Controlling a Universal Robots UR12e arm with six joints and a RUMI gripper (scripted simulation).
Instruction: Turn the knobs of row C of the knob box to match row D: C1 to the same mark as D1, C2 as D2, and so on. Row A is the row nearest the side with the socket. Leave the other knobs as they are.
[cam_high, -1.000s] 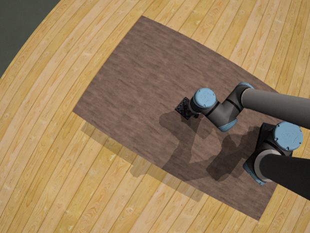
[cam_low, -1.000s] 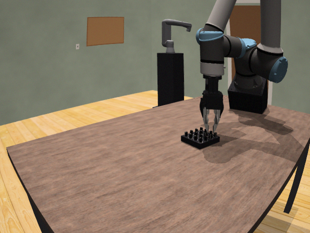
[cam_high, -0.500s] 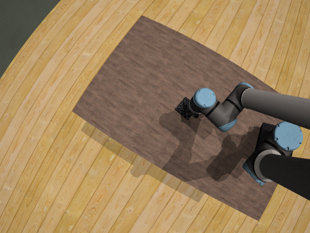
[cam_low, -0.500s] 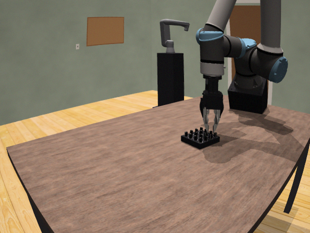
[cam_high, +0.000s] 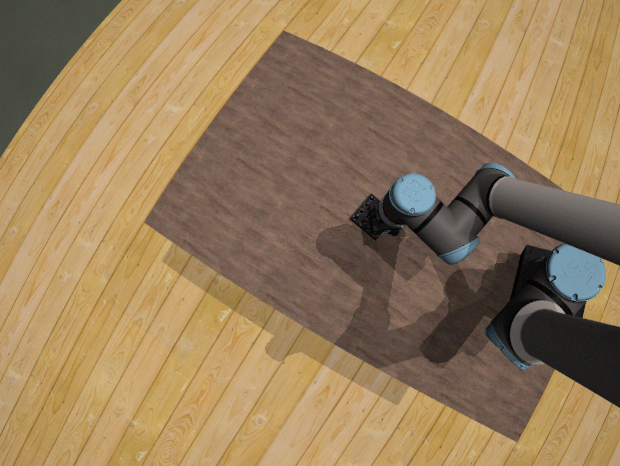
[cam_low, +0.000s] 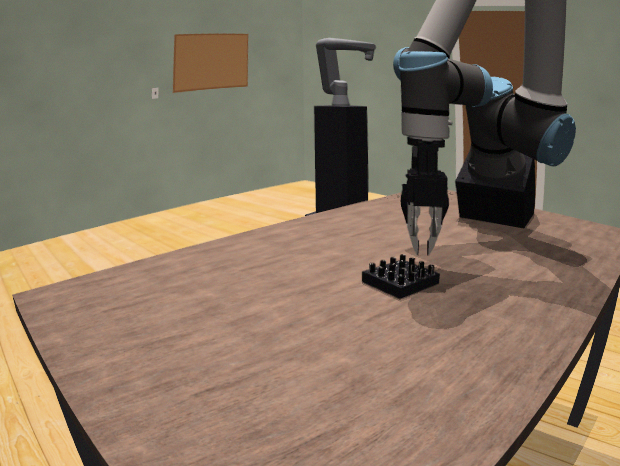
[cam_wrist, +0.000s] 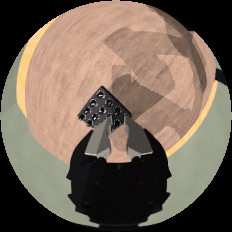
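Note:
The knob box (cam_high: 367, 219) (cam_low: 381, 286) (cam_wrist: 101, 102) is a flat black block on the table, with rows of upright black knobs. My gripper (cam_low: 422, 250) (cam_wrist: 118, 115) points straight down above the box's far right part in the exterior view. Its fingertips are a narrow gap apart, clear above the knobs, with nothing between them. In the wrist view the fingers cover the near corner of the box and some knobs. In the top view the arm hides the fingers and part of the box. The knob marks, the socket and the row letters are too small to read.
The box stands on the brown table (cam_high: 260, 130) (cam_low: 225, 350). The arm's black base (cam_low: 493, 200) is at the table's far side in the exterior view. A black pedestal (cam_low: 340, 160) with a grey jointed device stands beyond the table. The arm's shadow falls beside the box.

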